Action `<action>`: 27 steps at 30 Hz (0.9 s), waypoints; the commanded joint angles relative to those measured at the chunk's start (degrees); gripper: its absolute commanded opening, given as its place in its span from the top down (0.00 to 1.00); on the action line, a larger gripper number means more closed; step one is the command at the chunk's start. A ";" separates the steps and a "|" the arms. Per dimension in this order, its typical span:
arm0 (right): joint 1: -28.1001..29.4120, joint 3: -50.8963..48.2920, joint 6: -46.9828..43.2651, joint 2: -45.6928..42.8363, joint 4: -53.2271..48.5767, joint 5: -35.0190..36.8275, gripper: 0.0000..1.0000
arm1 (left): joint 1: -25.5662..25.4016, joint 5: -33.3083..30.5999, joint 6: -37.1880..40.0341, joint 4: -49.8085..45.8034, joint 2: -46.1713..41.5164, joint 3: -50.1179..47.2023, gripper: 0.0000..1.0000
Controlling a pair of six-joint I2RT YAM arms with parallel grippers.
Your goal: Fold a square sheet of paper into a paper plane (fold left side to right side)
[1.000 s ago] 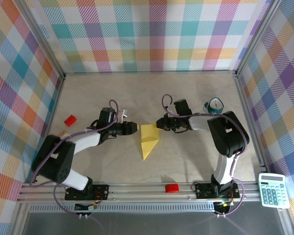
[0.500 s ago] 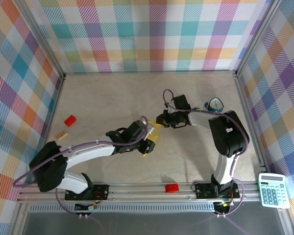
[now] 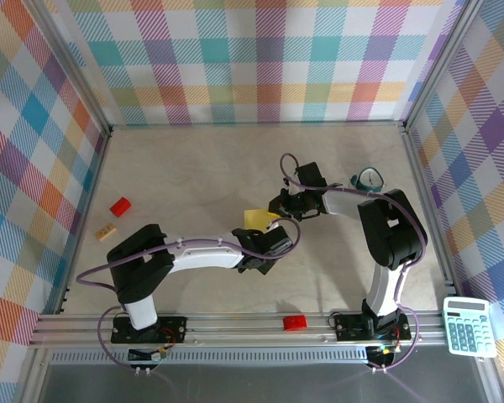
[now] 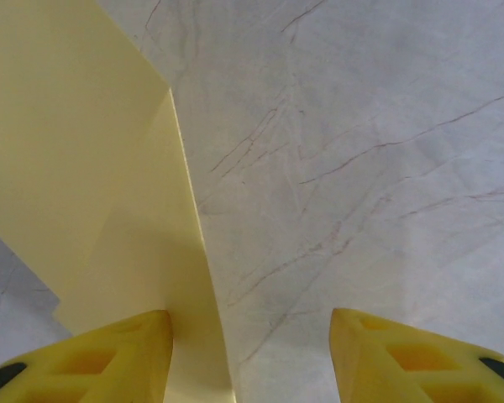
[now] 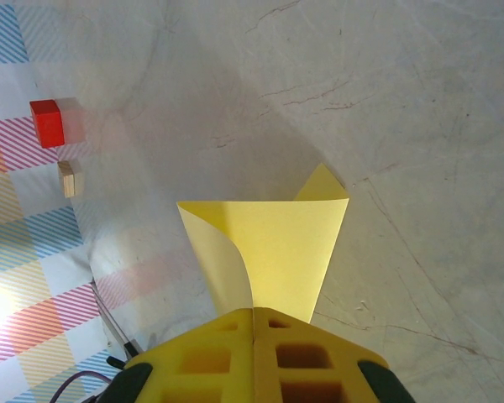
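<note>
In the right wrist view the right gripper [image 5: 254,323] sits at the bottom centre with its yellow fingers pressed together, pinching the near tip of the paper [image 5: 273,239]. From that pinch the yellow paper fans upward to a straight top edge at mid frame. Its left flap curls inward, and a small pointed corner stands behind the upper right end. It is raised off the worktop [image 5: 420,101] and throws a shadow toward the upper left. At the far left of that frame a red brick [image 5: 46,122] lies just above a tan block [image 5: 67,179], both well apart from the paper.

In the left wrist view the left gripper [image 4: 250,336] is spread, with a yellow finger [image 4: 109,357] at the bottom left and the other at the bottom right. The marbled worktop [image 4: 386,168] is bare in part of the gap between them. The paper [image 4: 76,159] takes up the left half of that frame, and its lower part runs down beside the left finger. I cannot tell whether they touch.

From above, the two grippers meet near the centre of the frame. The right gripper [image 3: 279,207] is just right of the paper [image 3: 254,218], and the left gripper [image 3: 267,245] is just below it. The red brick [image 3: 119,206] and tan block [image 3: 107,232] lie at the left. A second brick [image 3: 296,322] rests on the bottom rail, and a calculator [image 3: 469,326] sits at the lower right.
</note>
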 commanded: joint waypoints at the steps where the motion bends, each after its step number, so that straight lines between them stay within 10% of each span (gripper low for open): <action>1: 0.50 1.36 0.65 0.27 -0.74 -0.12 1.00 | -0.85 -5.48 -1.30 -4.29 1.59 2.05 0.48; 27: 0.76 1.39 0.34 0.97 -1.48 0.92 1.00 | -0.89 -6.35 -3.63 -2.51 2.44 -0.36 0.90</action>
